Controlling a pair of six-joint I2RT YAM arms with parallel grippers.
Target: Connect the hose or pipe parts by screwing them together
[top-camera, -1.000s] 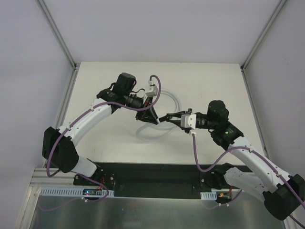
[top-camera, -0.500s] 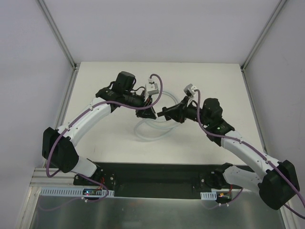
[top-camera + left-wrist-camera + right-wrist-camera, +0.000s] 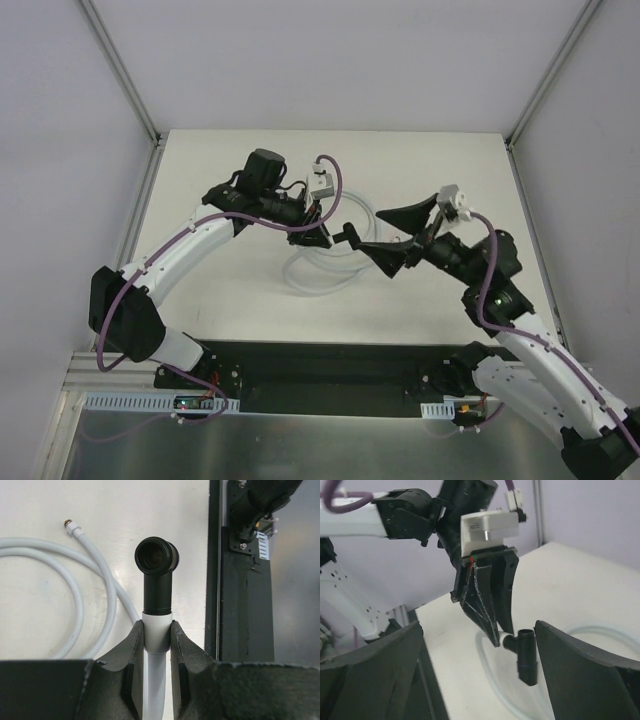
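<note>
Two grippers meet over mid-table (image 3: 220, 160). L gripper (image 3: 325, 238) is clenched on the white hose (image 3: 156, 635) just below the black T connector (image 3: 157, 575), which sits on the hose end, held up off the surface. Rest of the hose lies coiled on the table, its free metal fitting (image 3: 67, 524) flat. R gripper (image 3: 372, 229) jaws are spread wide w/ the connector betw. them, close to one finger; can't tell if touching.

We see the black connector (image 3: 347, 237) between the right tool's (image 3: 393, 238) 2 spread fingers: wide room on one side of it, a narrow gap on the other. Behind the connector the left tool (image 3: 322, 235) blocks approach; beneath it white hose (image 3: 25, 543) loops clutter the table (image 3: 450, 170).
</note>
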